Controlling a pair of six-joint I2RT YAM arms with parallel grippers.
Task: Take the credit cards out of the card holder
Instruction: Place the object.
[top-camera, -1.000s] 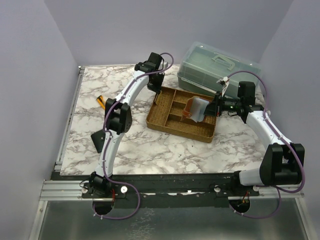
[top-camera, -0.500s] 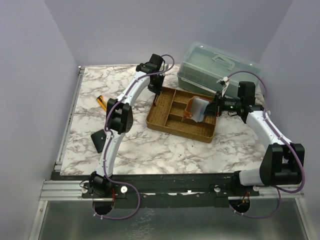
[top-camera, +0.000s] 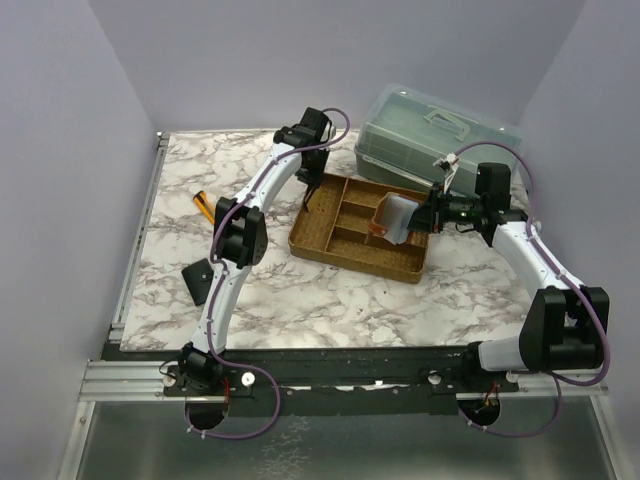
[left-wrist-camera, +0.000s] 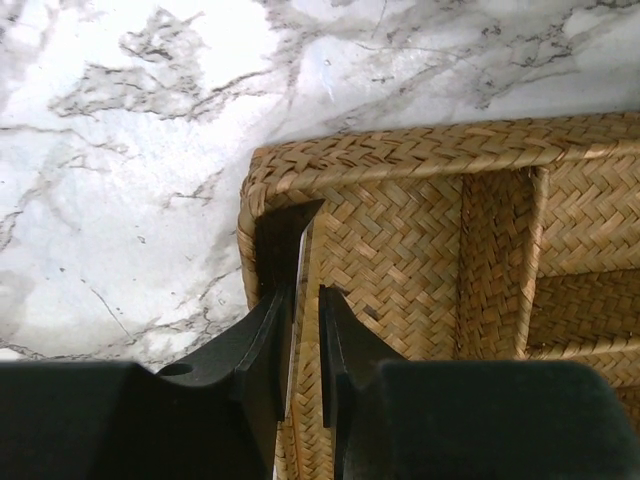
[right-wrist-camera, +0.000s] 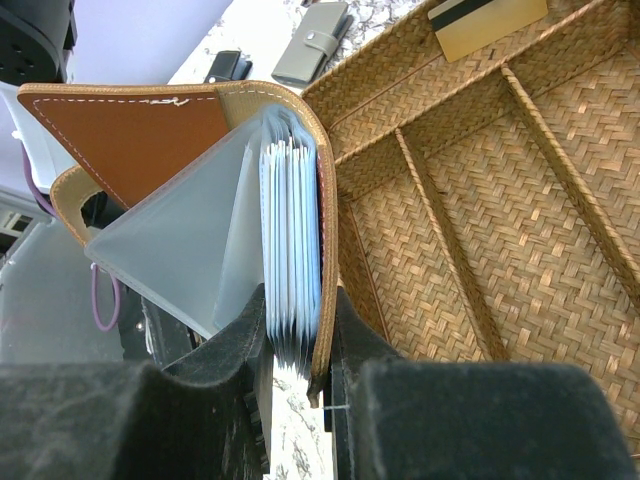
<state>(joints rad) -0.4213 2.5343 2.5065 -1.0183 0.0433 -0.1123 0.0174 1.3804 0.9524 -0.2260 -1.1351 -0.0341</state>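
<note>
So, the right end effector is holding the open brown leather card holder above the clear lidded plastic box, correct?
Not quite. The right end effector is holding the open brown leather card holder above the divided woven wicker tray instead. The right wrist view shows the tray's compartments just beyond it, and the top external view agrees.

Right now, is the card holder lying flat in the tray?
No, the right pincer grips the card holder upright over the tray.
</note>
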